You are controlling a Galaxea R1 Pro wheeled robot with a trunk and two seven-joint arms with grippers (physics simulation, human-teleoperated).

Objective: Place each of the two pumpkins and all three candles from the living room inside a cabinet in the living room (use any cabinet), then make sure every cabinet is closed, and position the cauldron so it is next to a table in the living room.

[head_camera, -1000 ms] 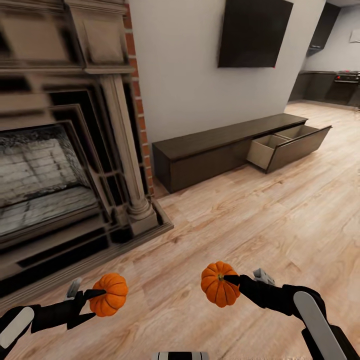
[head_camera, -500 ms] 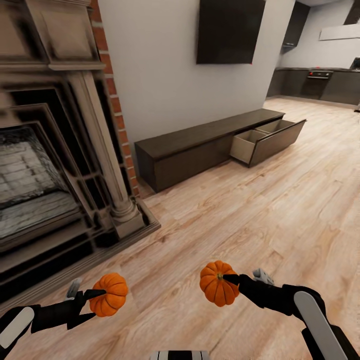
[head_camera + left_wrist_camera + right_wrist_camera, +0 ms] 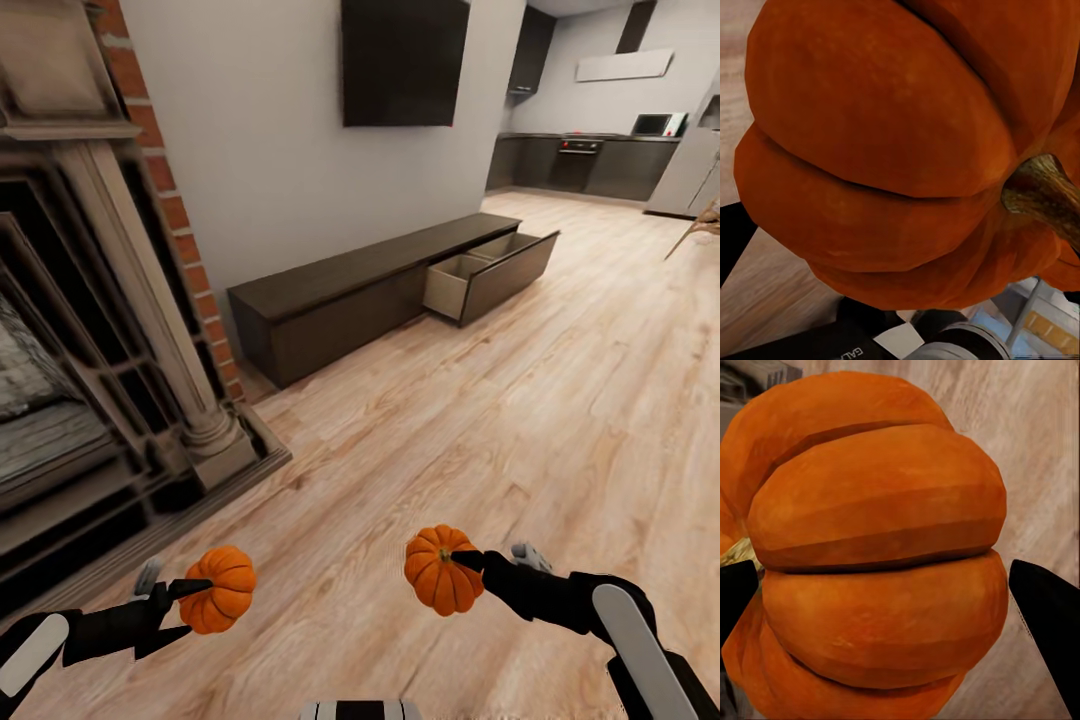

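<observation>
**Pumpkins carried across living room, one in each gripper**

Floor (image 3: 520, 420) of pale wood planks, stretched from the foreground back to a grey kitchen (image 3: 590, 165) at far right. Loomed at left: carved stone fireplace (image 3: 90, 330) with a brick edge. Hung on the white wall above the unit: dark flat screen (image 3: 403, 60). Seen against that wall, well ahead of both arms: long low dark-brown cabinet (image 3: 340, 300), flat top bare, its right-hand drawer (image 3: 490, 272) pulled open toward the room, divided inside, nothing visible in it.

Held low in the foreground, clear of the floor and well apart from each other: left pumpkin (image 3: 220, 590) pinched by the left gripper (image 3: 195, 592), black fingers closed onto its flank; right pumpkin (image 3: 442, 570) clamped by the right gripper (image 3: 468, 562), one finger laid across the top by the stem. Shown close in the left wrist view: orange ribs (image 3: 885, 150) and a brownish stem (image 3: 1046, 195). Shown in the right wrist view: black fingertips (image 3: 1046, 622) pressed to either side of the fruit (image 3: 881, 555).
</observation>
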